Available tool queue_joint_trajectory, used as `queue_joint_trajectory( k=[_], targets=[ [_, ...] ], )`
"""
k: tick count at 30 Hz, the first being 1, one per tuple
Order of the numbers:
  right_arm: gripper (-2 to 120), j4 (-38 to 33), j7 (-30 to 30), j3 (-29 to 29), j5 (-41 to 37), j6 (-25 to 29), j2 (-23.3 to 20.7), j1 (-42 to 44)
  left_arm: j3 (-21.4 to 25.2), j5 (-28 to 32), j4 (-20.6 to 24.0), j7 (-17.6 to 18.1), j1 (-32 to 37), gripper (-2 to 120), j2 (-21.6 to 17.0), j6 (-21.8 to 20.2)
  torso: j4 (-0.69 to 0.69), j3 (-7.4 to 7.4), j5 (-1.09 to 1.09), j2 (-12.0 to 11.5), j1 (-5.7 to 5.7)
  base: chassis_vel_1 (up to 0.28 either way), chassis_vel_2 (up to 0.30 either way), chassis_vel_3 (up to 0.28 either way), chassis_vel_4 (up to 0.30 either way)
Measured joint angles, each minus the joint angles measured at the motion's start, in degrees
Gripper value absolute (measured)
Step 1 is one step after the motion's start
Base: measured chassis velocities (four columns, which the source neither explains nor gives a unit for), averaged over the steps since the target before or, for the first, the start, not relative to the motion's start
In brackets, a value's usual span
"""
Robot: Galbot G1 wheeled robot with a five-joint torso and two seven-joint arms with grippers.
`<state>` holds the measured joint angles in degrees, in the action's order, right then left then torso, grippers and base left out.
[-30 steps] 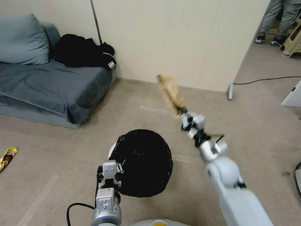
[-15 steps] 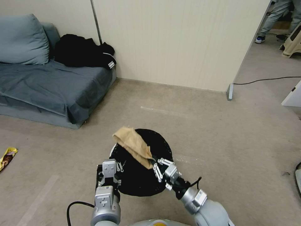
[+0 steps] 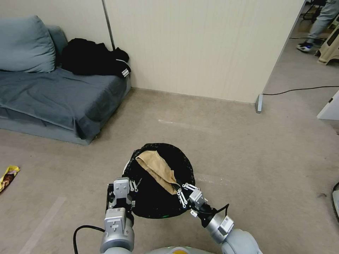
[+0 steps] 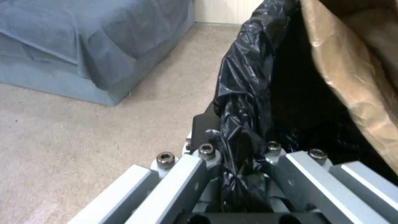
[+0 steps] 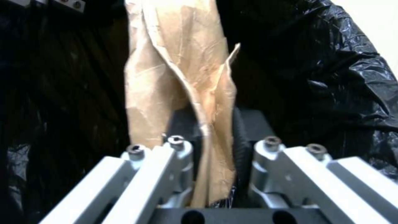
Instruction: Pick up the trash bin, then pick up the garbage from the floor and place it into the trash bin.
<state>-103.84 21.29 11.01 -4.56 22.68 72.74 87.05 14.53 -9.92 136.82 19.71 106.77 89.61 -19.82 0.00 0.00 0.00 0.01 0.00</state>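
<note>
My right gripper (image 3: 180,192) now pinches the brown paper bag (image 3: 157,170) lower, inside the trash bin (image 3: 160,197) at lower centre. My left gripper (image 3: 123,195) stays clamped on its black-lined rim.

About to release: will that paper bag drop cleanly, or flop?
Likely floppy: the paper bag is creased, sagging over the bin liner. Probably light, as the right pincer holds it by one edge. It may drape, not drop.

Even, soft indoor light falls on the floor (image 3: 247,148) with faint shadows; the black bag liner (image 5: 340,62) shows small glints, and both wrist views are slightly soft.
</note>
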Motion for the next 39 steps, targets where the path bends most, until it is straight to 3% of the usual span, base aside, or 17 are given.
queue_joint_trajectory(
  k=[21, 29, 32, 34, 39],
  targets=[
    [96, -6.5, -0.8, 0.0, 1.9, 0.9, -1.2, 3.9, 0.3, 0.5, 0.3, -1.0, -0.6, 2, -0.6, -0.1, 0.00, 0.00, 0.00, 0.0, 0.00, 0.000, 0.000, 0.000, 0.000],
    [100, -19.6, -5.4, 1.7, 2.2, 1.1, -0.4, 6.1, 0.5, 1.3, -0.2, -1.1, -1.4, 2, -0.9, -0.4, 0.00, 0.00, 0.00, 0.0, 0.00, 0.000, 0.000, 0.000, 0.000],
    [100, -24.3, -10.4, 3.2, 2.6, 0.5, 1.4, 7.2, 0.6, 1.6, -0.4, -1.1, -1.6, 2, -1.0, -0.4, 0.00, 0.00, 0.00, 0.0, 0.00, 0.000, 0.000, 0.000, 0.000],
    [100, -27.1, -17.5, 4.5, 4.3, -0.8, 3.6, 8.9, 0.9, 2.1, -0.4, -1.0, -1.8, 2, -1.1, -0.4, 0.00, 0.00, 0.00, 0.0, 0.00, 0.000, 0.000, 0.000, 0.000],
    [100, -28.3, -27.6, 5.9, 8.4, -1.6, 7.2, 12.0, 1.4, 2.8, -0.5, -1.0, -2.2, 2, -1.3, -0.5, -0.01, 0.00, 0.00, 0.0, 0.00, 0.000, 0.000, 0.000, 0.000]
  ],
)
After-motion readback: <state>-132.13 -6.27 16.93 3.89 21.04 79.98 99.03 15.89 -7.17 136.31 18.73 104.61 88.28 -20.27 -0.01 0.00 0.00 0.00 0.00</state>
